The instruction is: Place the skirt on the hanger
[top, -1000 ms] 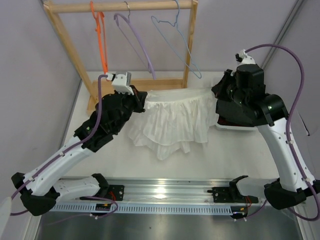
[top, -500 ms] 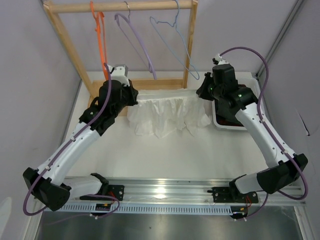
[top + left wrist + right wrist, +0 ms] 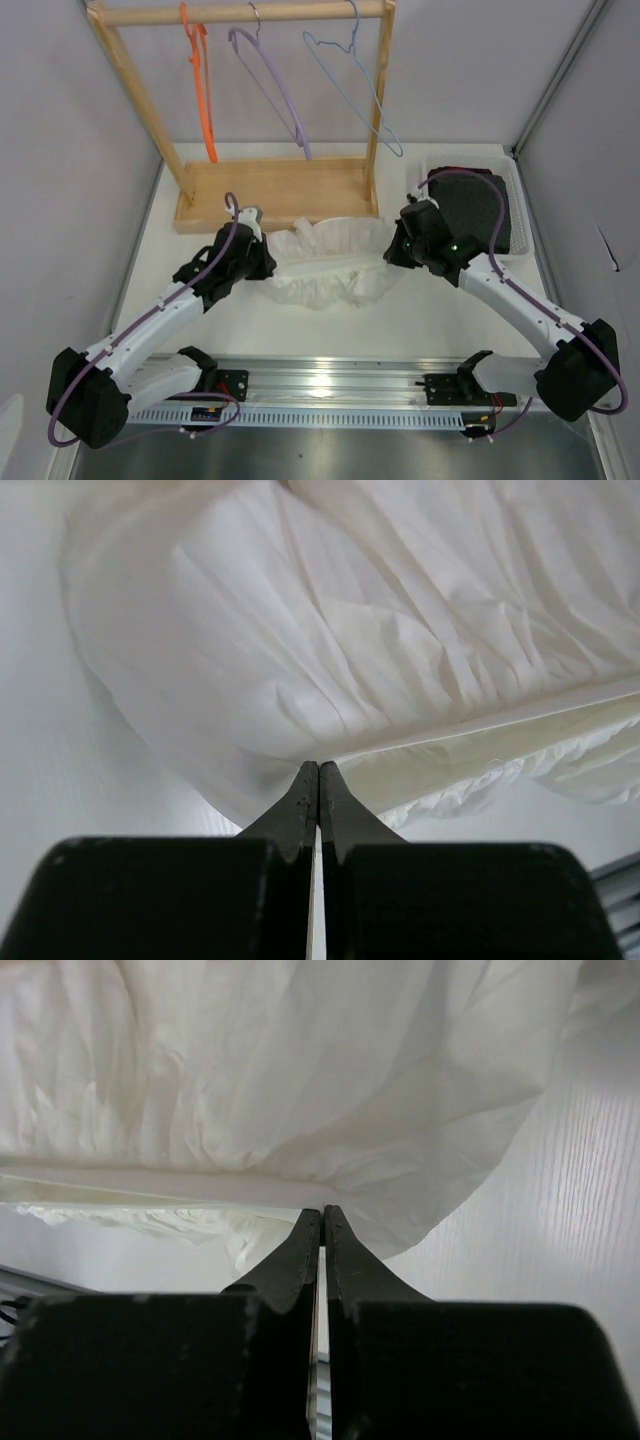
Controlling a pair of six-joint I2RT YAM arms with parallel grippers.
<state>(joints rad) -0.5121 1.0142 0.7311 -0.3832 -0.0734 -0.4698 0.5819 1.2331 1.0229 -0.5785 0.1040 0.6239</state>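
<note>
The white frilled skirt [image 3: 325, 265] lies low over the table between my two arms, bunched and sagging. My left gripper [image 3: 268, 262] is shut on the skirt's left waist edge; in the left wrist view its tips [image 3: 319, 767] pinch the band of the skirt [image 3: 330, 630]. My right gripper [image 3: 392, 252] is shut on the right waist edge; in the right wrist view its tips [image 3: 322, 1212] pinch the skirt [image 3: 300, 1070]. The orange hanger [image 3: 200, 85] hangs at the left end of the wooden rail, far behind the skirt.
A wooden rack [image 3: 270, 190] stands at the back, with a lilac hanger [image 3: 275, 85] and a pale blue wire hanger [image 3: 355, 85] on its rail. A white bin [image 3: 514, 215] at the right holds dark cloth [image 3: 470, 210]. A metal rail [image 3: 330, 385] runs along the near edge.
Both arms have come down and toward me with the skirt. It was held stretched and high near the rack; now it is low and bunched at the table.
</note>
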